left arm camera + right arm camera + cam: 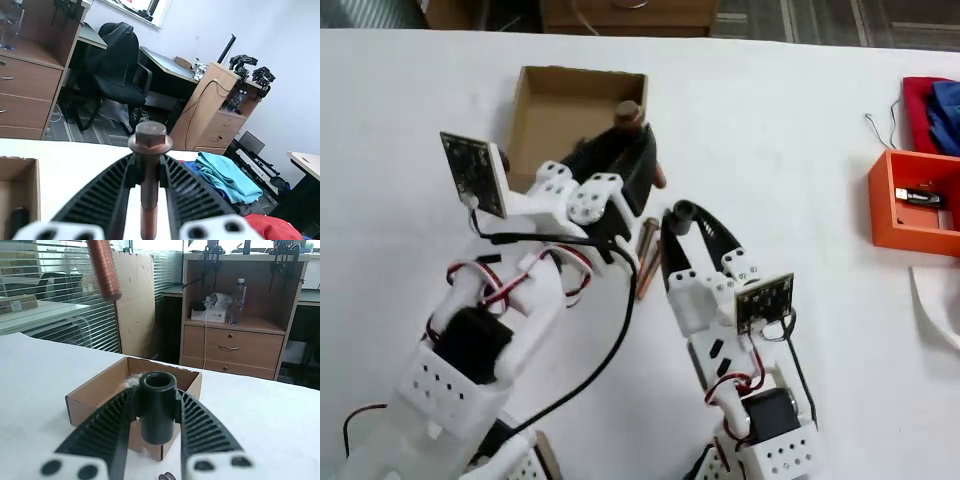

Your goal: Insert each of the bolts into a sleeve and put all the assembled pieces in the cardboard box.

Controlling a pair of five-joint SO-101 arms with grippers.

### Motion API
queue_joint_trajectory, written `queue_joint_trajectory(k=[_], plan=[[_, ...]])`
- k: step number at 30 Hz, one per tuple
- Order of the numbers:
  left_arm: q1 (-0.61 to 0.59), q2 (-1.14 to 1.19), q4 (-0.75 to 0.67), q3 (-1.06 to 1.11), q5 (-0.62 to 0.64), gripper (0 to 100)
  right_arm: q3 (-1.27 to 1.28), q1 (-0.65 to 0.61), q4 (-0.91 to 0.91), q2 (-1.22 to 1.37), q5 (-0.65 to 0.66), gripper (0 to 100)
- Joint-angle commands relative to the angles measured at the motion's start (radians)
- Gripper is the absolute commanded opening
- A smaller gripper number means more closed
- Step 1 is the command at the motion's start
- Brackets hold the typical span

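- The left gripper (148, 167) is clamped on the bolt (149, 141). It pinches the shank just under the hex head, head up and threaded end hanging down.
- The right gripper (157, 399) is closed around the black sleeve (158, 412), which stands upright with its open bore facing up, just in front of the cardboard box (95, 395).
- In the right wrist view the bolt's threaded tip sits higher than the bore and is not over it yet.
- Handling call: the bolt looks like solid metal, stiff and fairly heavy, and smooth enough to swing between the ribbed fingers. A hold high under the head should let it hang plumb.
- The sleeve looks rigid and light, and a mid-wall hold leaves its mouth free.
- Spare bolts (648, 255) lie on the worktop (800, 120) between the arms, close to the right gripper. An orange tray (910, 210) sits well apart.
- In the way, I'd say: the box wall is near the meeting point, and the two grippers crowd each other.
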Motion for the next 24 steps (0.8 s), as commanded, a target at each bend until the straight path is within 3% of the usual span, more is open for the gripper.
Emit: queue_joint_trajectory(k=[1, 7, 17, 24], plan=[[0.015, -0.028, -0.021, 0.018, 0.005, 3, -0.008, -0.007, -0.028, -0.008, -0.009, 2.2], [0.080, 0.000, -0.031, 0.061, 0.002, 3, -0.008, -0.007, -0.028, -0.015, -0.009, 2.2], [0.084, 0.173, -0.035, -0.073, -0.114, 3, -0.006, -0.002, -0.027, -0.015, -0.009, 2.2], [0.097, 0.222, -0.028, -0.085, -0.112, 3, -0.006, -0.001, -0.025, -0.015, -0.008, 2.2]])
